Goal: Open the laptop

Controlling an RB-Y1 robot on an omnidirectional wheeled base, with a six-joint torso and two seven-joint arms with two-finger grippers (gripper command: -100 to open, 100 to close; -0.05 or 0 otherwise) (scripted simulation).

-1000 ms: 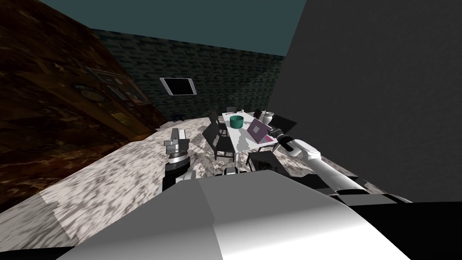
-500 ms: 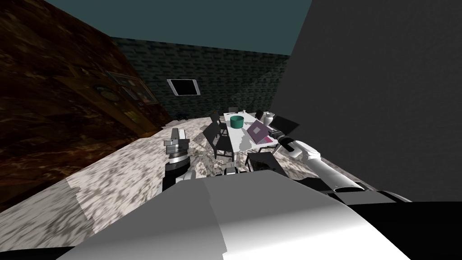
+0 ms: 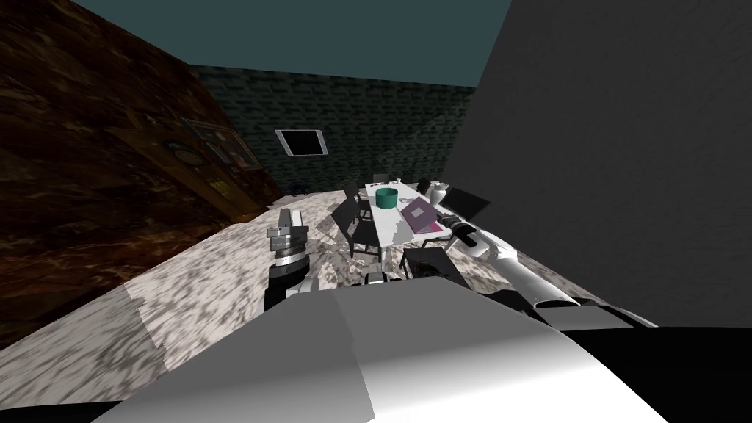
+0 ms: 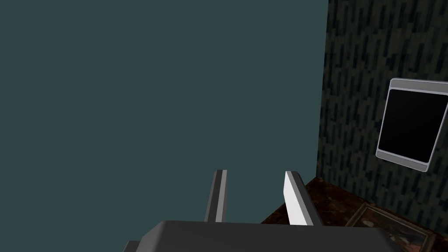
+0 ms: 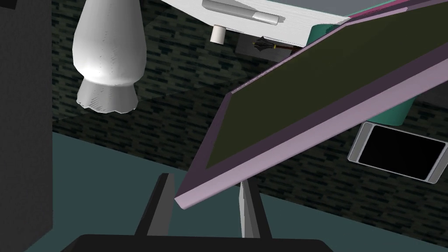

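Note:
A mauve laptop [image 3: 418, 214] stands on the white table [image 3: 388, 224] with its lid raised at a slant. My right gripper [image 3: 446, 219] reaches the laptop's right side. In the right wrist view the lid [image 5: 315, 87] shows its dark screen, and its near corner pokes into the gap of my right gripper [image 5: 203, 183]. The fingers [image 5: 157, 205] stand apart, with no visible press on the lid. My left gripper [image 3: 290, 218] is held up at the left, far from the table, open and holding nothing [image 4: 256, 179].
A green bowl [image 3: 387, 196] and a white vase [image 3: 438, 192] stand on the table behind the laptop. Dark chairs [image 3: 358, 228] line the table's left side, and another [image 3: 426, 261] stands at its near end. A grey wall [image 3: 624, 147] rises on the right.
My head view has swung a little, so the left wall's pictures sit further right. My right forearm has drawn slightly closer to the table. The lid's slant has changed a little.

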